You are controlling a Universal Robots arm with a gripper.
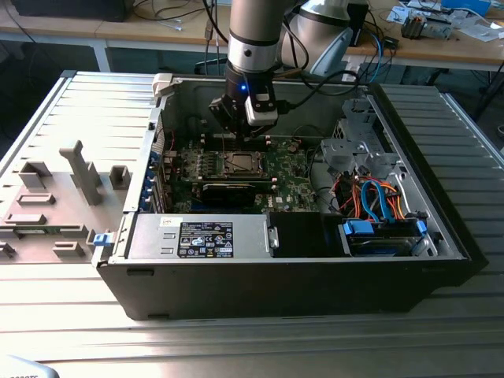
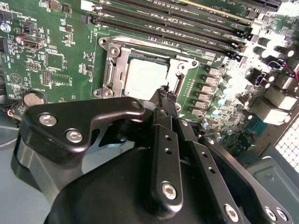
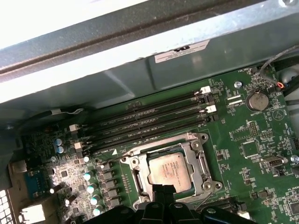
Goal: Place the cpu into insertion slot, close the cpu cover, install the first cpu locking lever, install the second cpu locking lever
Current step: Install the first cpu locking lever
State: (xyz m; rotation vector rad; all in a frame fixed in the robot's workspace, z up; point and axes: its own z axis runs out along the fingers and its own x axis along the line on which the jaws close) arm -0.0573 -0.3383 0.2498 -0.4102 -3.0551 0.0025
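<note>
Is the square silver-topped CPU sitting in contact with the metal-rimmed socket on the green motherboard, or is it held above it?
Touching. In both wrist views the CPU lies flat inside the socket, framed by its rim with no gap.

The robot's arm [image 1: 253, 31] is a thick grey tube with a dark ring joint; a small blue light glows at its wrist. A pale grey block sits beside the wrist, and black cables loop away from it. The end effector [image 2: 164, 95] is matte black: narrow fingers [image 2: 163, 140] with small holes along their length, a curved black bracket, and silver screw heads set into the metal. In the first wrist view its black tips [image 3: 163, 191] look blocky and ribbed.
</note>
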